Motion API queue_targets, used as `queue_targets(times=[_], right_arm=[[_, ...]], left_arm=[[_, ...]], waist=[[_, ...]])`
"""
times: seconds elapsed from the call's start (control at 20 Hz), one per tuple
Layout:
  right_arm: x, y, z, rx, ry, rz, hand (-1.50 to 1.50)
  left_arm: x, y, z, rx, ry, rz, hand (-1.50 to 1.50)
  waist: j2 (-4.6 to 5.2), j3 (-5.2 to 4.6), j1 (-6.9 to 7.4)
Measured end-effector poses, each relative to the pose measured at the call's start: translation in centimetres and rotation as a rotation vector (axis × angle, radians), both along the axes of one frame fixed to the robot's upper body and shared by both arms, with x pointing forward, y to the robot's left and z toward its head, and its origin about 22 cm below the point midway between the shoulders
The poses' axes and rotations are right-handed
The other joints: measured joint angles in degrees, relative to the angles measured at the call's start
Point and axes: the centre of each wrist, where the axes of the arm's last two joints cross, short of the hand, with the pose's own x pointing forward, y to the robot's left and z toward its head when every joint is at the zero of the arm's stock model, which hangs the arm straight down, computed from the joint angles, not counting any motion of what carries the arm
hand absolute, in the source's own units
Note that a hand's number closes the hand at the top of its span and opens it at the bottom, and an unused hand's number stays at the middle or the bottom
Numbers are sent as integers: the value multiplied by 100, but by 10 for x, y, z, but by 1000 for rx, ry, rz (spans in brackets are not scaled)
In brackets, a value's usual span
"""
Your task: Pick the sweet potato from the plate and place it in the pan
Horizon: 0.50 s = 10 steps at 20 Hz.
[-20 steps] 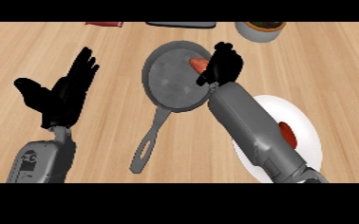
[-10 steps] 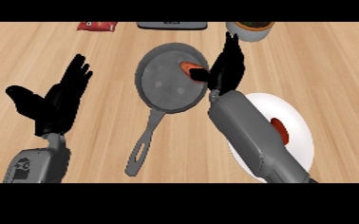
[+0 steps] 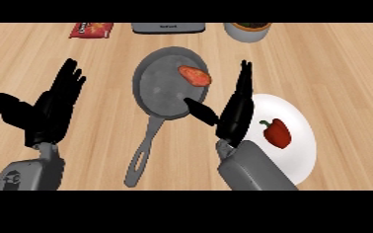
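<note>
On the wooden counter (image 3: 102, 123), the sweet potato (image 3: 194, 75) lies in the pan (image 3: 164, 91), right robot hand (image 3: 235, 109) released beside it.

one pan (image 3: 169, 86), one sweet potato (image 3: 194, 75), one plate (image 3: 297, 150), one red pepper (image 3: 277, 133), one bowl (image 3: 247, 30), one red packet (image 3: 91, 29), two hands showing.

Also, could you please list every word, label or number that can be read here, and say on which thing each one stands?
Nothing can be read with certainty.
Red packet at the top left: light print, too blurred to read.
Grey appliance at the top middle: a small dark mark on its front, too small to read.
Pan, sweet potato, plate, pepper, bowl: no text.
</note>
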Motion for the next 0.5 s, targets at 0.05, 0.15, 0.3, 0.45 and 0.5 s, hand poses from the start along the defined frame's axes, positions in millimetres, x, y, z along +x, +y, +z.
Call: queue_targets(times=[0.05, 0.15, 0.3, 0.45, 0.5], right_arm=[[-12, 0, 2, 24, -17, 14, -150], [-35, -4, 2, 46, -42, 22, -150], [-73, -8, -3, 61, -62, 29, -150], [-104, -11, -5, 55, -74, 25, -150], [-108, -11, -5, 53, -76, 20, -150]], left_arm=[[1, 2, 0, 0, 0, 5, 0], [-2, 4, 2, 0, -4, 6, 0], [-2, 4, 2, 3, -7, 2, 0], [-6, 5, -4, 2, -7, -3, 0], [-4, 3, 0, 1, -8, -6, 0]], waist=[[4, 0, -16], [13, -3, 1], [32, -4, 24], [44, -5, 53], [50, -5, 67]])
